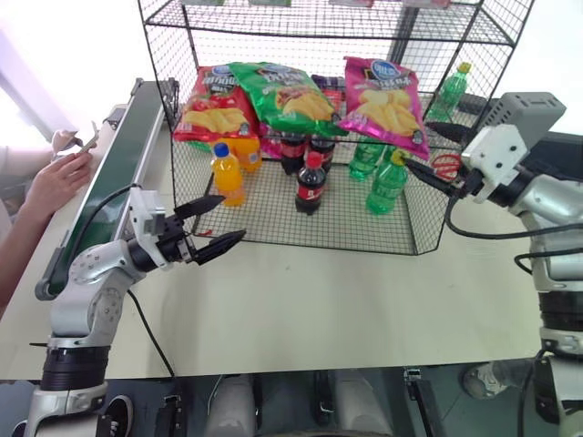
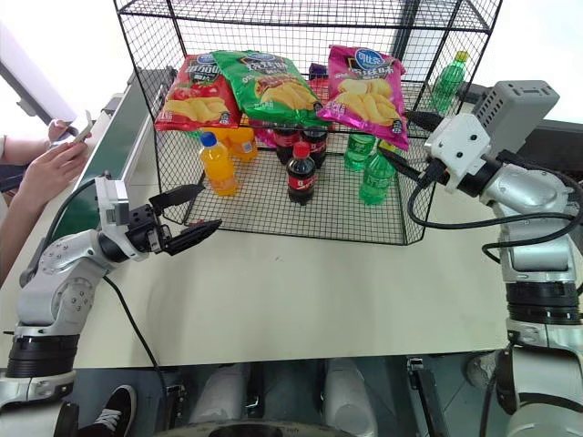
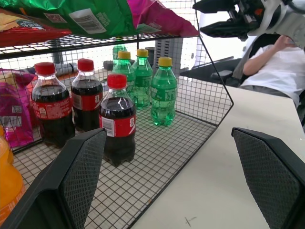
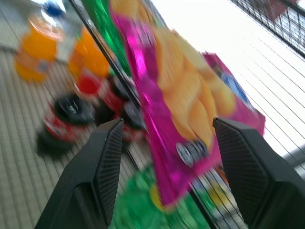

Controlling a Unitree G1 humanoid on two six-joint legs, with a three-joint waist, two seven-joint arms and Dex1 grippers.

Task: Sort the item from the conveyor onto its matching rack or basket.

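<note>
Leaning on the middle shelf of the black wire-mesh rack [image 1: 428,238], the magenta-pink chip bag [image 1: 386,105] sits at the right end of a row of three, touching the green chip bag [image 1: 284,96] beside it, with the red chip bag [image 1: 212,107] at the left end; its lower corner hangs over the shelf edge above the green soda bottles [image 1: 387,182]; the right gripper [image 1: 435,155] is just beside that corner, outside the mesh, its fingers spread and holding nothing, and the right wrist view shows the bag between the two parted pads without contact; the left gripper [image 1: 215,226] hovers over the pale table [image 1: 364,319] in front of the rack, its fingers wide apart and empty; on the bottom shelf stand an orange drink bottle [image 1: 227,175] at the left, dark cola bottles with red caps and red labels [image 1: 311,185] in the middle, and the green bottles at the right, so the rack's front wire and these bottles lie between the left gripper and the bags; the dark green conveyor [image 1: 118,173] runs along the left side of the table, bare of bags, and a person's hands [image 1: 56,177] rest near its far rail; the magenta bag carries a round blue logo and pictured yellow chips, and the writing on bags and bottle labels is too small to read.
</note>
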